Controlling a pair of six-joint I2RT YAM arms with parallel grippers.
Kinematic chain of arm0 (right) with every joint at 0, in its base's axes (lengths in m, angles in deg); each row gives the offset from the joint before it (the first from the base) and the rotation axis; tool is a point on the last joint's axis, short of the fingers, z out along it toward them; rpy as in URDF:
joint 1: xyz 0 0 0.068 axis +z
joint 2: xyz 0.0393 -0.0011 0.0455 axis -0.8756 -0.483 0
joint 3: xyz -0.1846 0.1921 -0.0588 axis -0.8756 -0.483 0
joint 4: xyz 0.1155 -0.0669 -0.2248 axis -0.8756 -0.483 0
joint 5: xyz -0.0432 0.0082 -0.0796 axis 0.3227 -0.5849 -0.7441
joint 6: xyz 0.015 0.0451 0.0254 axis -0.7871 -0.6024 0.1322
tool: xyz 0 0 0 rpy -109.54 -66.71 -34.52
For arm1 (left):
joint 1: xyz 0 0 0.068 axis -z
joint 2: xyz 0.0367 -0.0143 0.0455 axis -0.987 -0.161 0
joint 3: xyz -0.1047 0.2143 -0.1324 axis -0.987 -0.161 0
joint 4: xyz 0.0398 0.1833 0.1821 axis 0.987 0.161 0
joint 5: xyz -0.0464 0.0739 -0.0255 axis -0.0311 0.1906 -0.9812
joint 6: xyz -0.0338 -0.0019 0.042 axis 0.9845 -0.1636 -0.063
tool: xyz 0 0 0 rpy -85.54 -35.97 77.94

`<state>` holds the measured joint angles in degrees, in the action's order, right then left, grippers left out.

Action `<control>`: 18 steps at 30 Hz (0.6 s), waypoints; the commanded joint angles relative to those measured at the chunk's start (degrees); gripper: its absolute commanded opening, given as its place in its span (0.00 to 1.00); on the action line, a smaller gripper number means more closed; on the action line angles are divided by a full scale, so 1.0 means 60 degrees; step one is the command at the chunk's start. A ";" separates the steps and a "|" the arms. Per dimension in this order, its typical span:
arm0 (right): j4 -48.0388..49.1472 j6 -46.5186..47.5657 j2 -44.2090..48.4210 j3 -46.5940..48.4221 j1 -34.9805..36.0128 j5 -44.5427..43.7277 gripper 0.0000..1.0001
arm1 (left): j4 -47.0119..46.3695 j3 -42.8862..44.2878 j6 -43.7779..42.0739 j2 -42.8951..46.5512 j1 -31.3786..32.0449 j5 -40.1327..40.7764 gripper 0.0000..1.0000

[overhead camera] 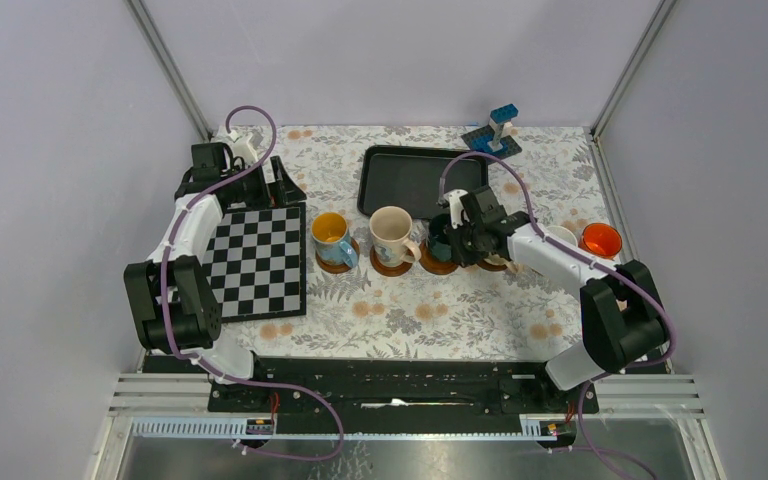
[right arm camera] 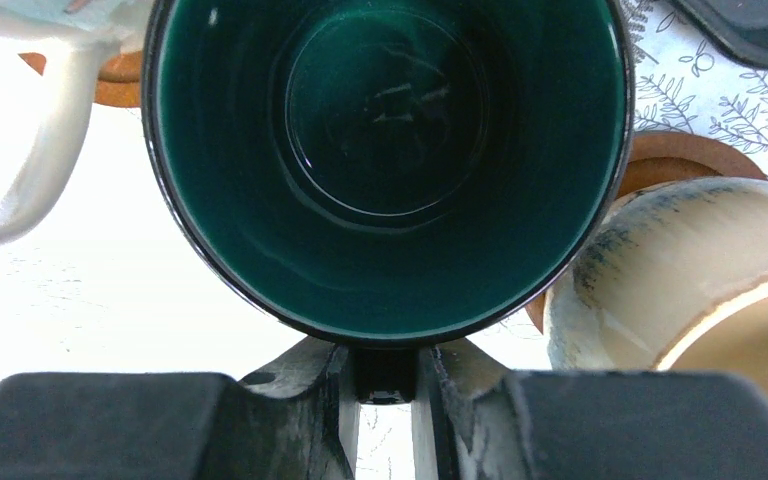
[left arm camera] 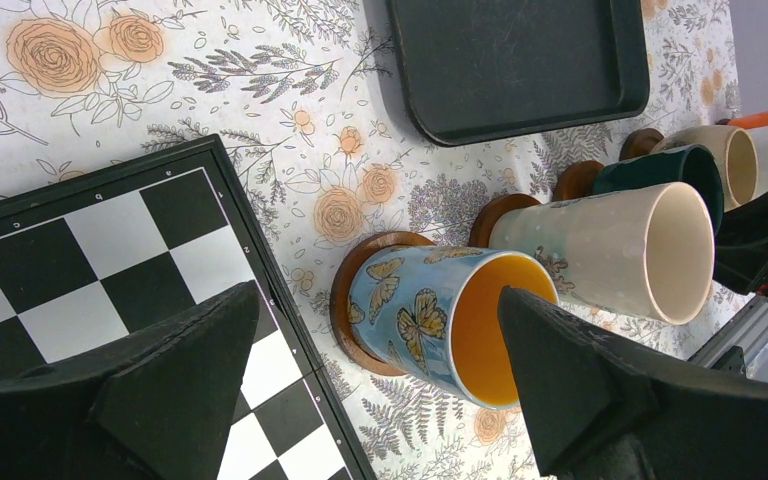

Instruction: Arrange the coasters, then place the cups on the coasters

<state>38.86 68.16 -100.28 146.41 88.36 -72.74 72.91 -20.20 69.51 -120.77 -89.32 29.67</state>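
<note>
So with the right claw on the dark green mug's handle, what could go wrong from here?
1. The right claw pinches only the handle of the dark green mug, so the mug could swing or tilt.
2. It is squeezed between the cream mug and the beige mug; any sideways drift may knock them.
3. Its coaster shows only as an edge, so off-centre seating may go unnoticed.
</note>
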 commanded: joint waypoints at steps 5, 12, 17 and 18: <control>0.1258 0.0137 0.0571 -0.0193 0.0331 -0.0260 0.00 | -0.0340 0.0222 0.0057 0.0159 -0.0024 0.0094 0.99; 0.1275 0.0054 0.0523 -0.0349 0.0457 -0.0221 0.00 | -0.0391 0.0181 0.0043 0.0189 -0.0037 0.0159 0.99; 0.1413 0.0020 0.0488 -0.0532 0.0540 -0.0233 0.00 | -0.0391 0.0163 0.0029 0.0172 -0.0035 0.0137 0.99; 0.1493 0.0039 0.0488 -0.0600 0.0553 -0.0292 0.00 | -0.0391 0.0159 0.0028 0.0182 -0.0035 0.0135 0.99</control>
<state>42.68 68.29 -100.08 143.26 90.70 -73.50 72.86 -20.20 69.53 -120.77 -89.32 30.28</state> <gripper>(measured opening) 0.253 0.989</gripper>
